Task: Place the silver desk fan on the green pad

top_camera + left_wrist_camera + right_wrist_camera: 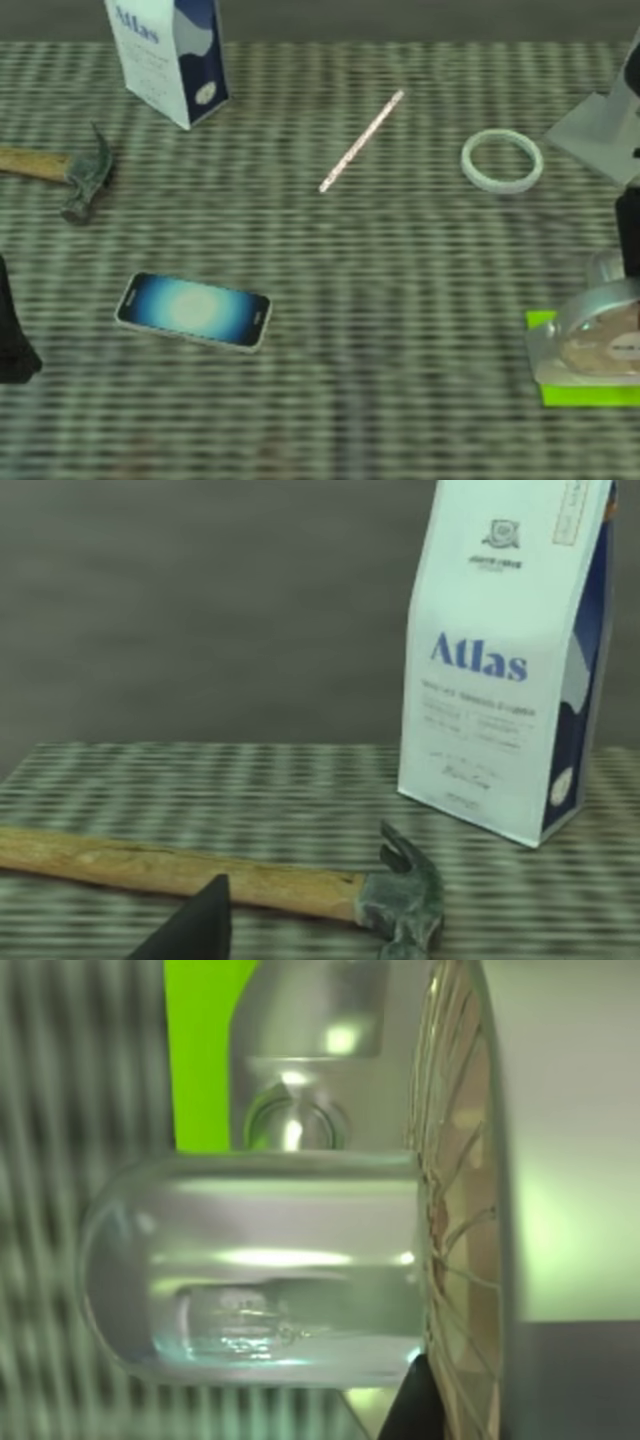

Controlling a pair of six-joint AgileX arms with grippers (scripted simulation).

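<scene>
Over at three to four o'clock on the tabletop [400, 300], the right pincer [628, 262] hangs just above the silver desk fan [600, 335]; whether its fingers grip or stand open I cannot tell. The fan's base sits on the green pad [540, 322], head tilted up (green shows at the near and left edges). From here I'd say the placing is all but done: let go gently, rise straight up, and avoid nudging the motor knob. Nearby at two o'clock lies a white ring [502, 160]. The left pincer [15, 330] idles at nine o'clock, a dark fingertip in view.
</scene>
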